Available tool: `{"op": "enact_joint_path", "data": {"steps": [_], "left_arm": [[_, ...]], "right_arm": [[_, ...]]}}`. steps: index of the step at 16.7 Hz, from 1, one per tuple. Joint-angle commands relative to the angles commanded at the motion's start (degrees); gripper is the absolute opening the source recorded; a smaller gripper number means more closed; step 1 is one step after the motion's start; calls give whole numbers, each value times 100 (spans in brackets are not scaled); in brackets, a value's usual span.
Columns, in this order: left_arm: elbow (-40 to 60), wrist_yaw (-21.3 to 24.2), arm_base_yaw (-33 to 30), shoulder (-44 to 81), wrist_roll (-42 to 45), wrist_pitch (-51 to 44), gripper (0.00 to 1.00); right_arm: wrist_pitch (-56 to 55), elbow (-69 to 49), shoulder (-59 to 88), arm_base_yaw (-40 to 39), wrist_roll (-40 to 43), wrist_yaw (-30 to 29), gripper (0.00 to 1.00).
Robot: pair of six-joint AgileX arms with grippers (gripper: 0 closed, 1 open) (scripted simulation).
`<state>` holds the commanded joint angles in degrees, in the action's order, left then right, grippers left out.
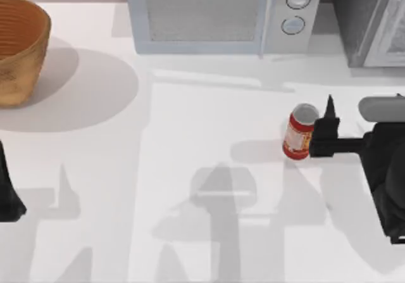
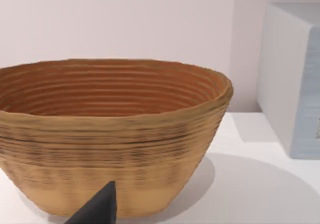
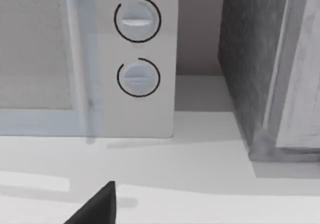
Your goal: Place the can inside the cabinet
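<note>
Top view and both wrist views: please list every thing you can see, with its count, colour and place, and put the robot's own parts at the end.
can: one, red with a yellow-and-white label and silver top, upright on the table, right of the middle, at the right gripper's fingers.
cabinet: one, dark grey speckled with a paler door panel, back right corner.
microwave: one, pale, two round knobs, back middle, left of the cabinet.
basket: one, brown woven, back left.
table: one, white.
right gripper: one, black, right side, beside the can.
left gripper: one, black, left edge, parked facing the basket.
</note>
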<state>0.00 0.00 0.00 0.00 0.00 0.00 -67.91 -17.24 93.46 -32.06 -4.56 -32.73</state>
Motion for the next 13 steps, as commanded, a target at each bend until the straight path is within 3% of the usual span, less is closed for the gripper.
{"op": "enact_joint_path", "data": {"steps": [7, 13], "left_arm": [[0, 0, 0, 0, 0, 0, 100], [0, 0, 0, 0, 0, 0, 100]], "right_arm": [[-2383, -649, 3114, -1086, -178, -1165, 100], [-3035, -844, 3908, -1373, -228, -1478, 100]]}}
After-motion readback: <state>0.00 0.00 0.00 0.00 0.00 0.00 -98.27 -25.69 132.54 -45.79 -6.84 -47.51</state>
